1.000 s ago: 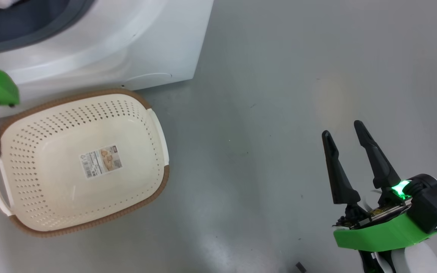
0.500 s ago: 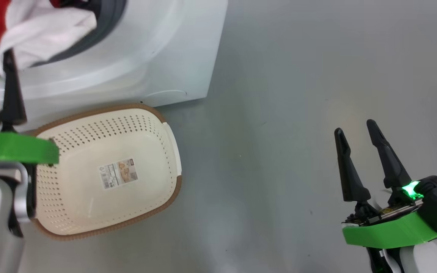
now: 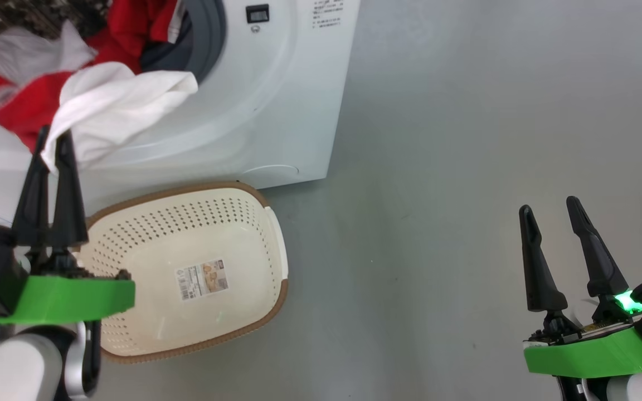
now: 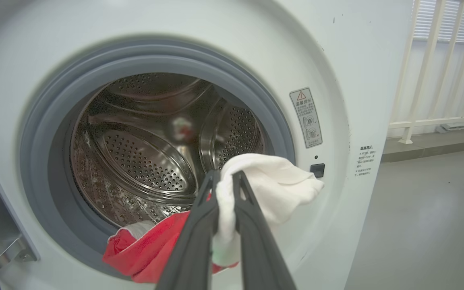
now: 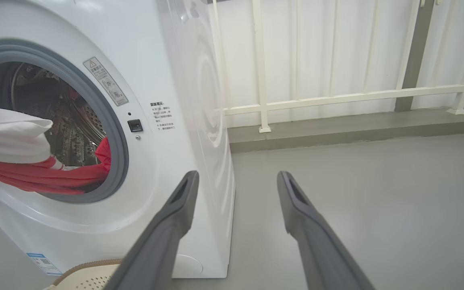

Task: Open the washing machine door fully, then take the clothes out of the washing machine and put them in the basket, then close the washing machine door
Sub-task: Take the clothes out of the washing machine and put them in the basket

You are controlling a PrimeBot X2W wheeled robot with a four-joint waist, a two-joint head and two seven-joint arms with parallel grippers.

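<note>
At the mouth of the washing machine [image 3: 276, 111], the clothes [image 3: 3, 106] hang half out over the grey rubber ring [image 4: 50, 121]. A red bundle trails back toward the steel drum [image 4: 143, 161] while a white panel bulges forward. The left hand [image 4: 226, 174] is pinched together on that white fold. That is a sound place to grip, I judge, since loose cloth gathered at one spot drags the rest along behind it. Below the opening, on the floor [image 3: 438, 167] and nearer the robot, sits the basket [image 3: 148, 262] (a label sticker [image 3: 201, 278] on its bottom). It stands close against the machine's front, so the load needs only a short carry down. The right hand [image 3: 548, 204] hangs well to the right over the floor, fingers spread apart and holding nothing. It is out of the way there, and probably left free for the door.
</note>
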